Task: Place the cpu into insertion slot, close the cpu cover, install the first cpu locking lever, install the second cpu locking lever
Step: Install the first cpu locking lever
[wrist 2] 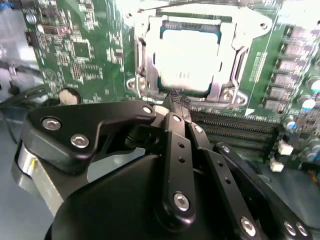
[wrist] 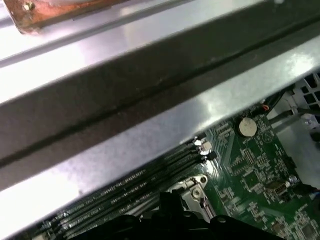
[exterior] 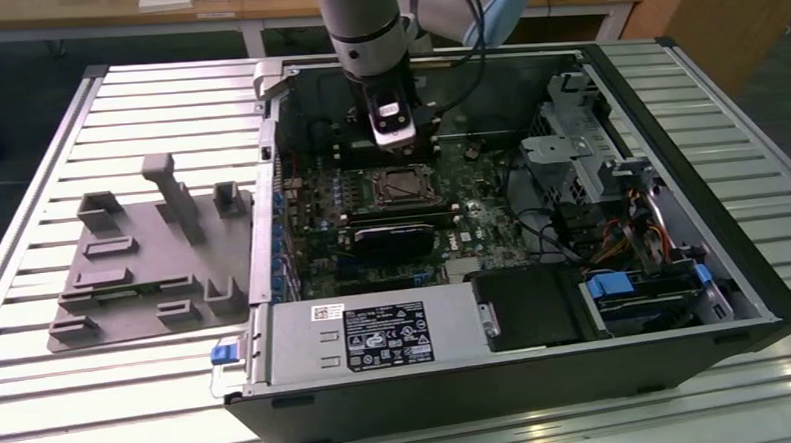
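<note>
The cpu [wrist 2: 187, 60], with its pale silver top, lies in the insertion slot [exterior: 401, 186] on the green board inside the open computer case. The cpu cover [wrist 2: 144, 57] lies flat around it as a silver frame, and the chip shows through its window. My gripper [wrist 2: 175, 100] is shut, its black fingertips pressed together just above the edge of the socket frame that faces the memory slots. In the exterior view the gripper [exterior: 395, 136] hangs over the far edge of the socket. I cannot make out the locking levers' position.
Long black memory slots [wrist 2: 235, 132] run beside the socket. A black card [exterior: 393, 237] and the power supply [exterior: 374, 338] lie nearer the case front. Drive cages and cables [exterior: 609, 202] crowd the exterior view's right. A grey fixture tray [exterior: 144, 262] sits outside on the slatted table.
</note>
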`<state>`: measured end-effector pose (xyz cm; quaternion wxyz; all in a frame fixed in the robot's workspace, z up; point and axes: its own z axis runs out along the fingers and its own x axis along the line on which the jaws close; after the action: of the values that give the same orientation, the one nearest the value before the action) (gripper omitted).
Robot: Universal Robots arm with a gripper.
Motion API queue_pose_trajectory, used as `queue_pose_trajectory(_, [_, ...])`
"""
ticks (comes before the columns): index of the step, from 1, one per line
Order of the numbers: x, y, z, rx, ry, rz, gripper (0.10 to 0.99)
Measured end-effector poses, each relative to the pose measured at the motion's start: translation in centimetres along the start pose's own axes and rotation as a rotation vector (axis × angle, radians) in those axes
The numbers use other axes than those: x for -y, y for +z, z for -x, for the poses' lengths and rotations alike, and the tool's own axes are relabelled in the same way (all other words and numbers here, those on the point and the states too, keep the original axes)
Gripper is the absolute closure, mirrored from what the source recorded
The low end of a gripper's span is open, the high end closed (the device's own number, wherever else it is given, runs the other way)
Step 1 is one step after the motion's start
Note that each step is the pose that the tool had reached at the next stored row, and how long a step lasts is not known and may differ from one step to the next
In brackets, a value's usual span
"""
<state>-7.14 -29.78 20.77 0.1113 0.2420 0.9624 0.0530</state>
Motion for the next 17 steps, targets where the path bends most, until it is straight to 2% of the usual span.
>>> queue_pose_trajectory(4, [-0.01, 0.01, 0.02, 0.0226, -0.016, -0.056, 0.984])
queue_pose_trajectory(6, [-0.03, 0.02, 0.06, 0.0268, -0.023, -0.074, 0.984])
queue_pose_trajectory(7, [-0.04, 0.03, 0.08, 0.0272, -0.025, -0.078, 0.984])
queue_pose_trajectory(10, [-0.06, -0.08, 0.12, 0.0269, -0.026, -0.079, 0.984])
queue_pose_trajectory(17, [-0.27, -1.33, 0.36, 0.0269, -0.027, -0.079, 0.984])
